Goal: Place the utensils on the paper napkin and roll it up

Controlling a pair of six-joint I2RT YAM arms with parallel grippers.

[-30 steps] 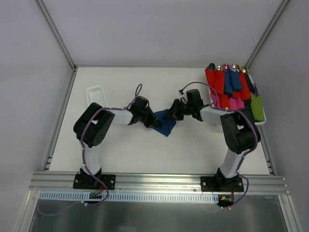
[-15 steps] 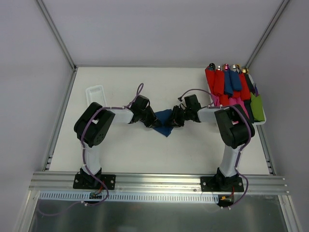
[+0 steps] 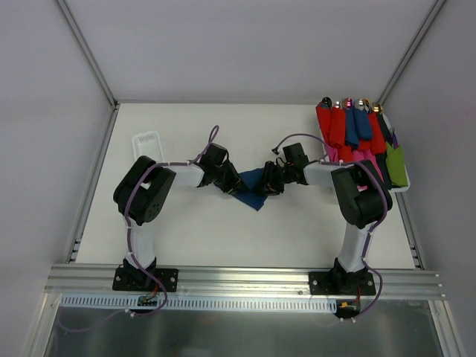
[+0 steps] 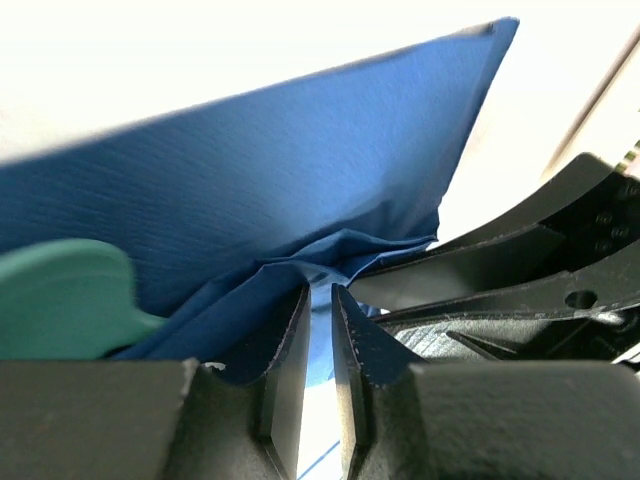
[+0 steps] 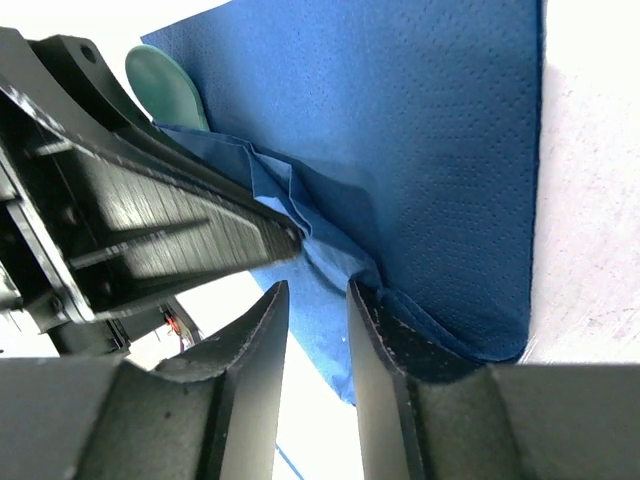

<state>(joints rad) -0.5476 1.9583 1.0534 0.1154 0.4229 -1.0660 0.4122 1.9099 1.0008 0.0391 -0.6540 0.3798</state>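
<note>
As the napkin (image 3: 255, 196) partly covers a teal utensil (image 4: 62, 298), left gripper (image 4: 318, 300) (9 o'clock) and right gripper (image 5: 317, 295) (3 o'clock) stand released, jaws narrowly parted.

The paper napkin (image 3: 255, 196) lies on the worktop (image 3: 223, 234) between the left pincer (image 3: 238, 187) and the right pincer (image 3: 265, 184). Rolled bundles (image 3: 358, 137) lie far right.
</note>
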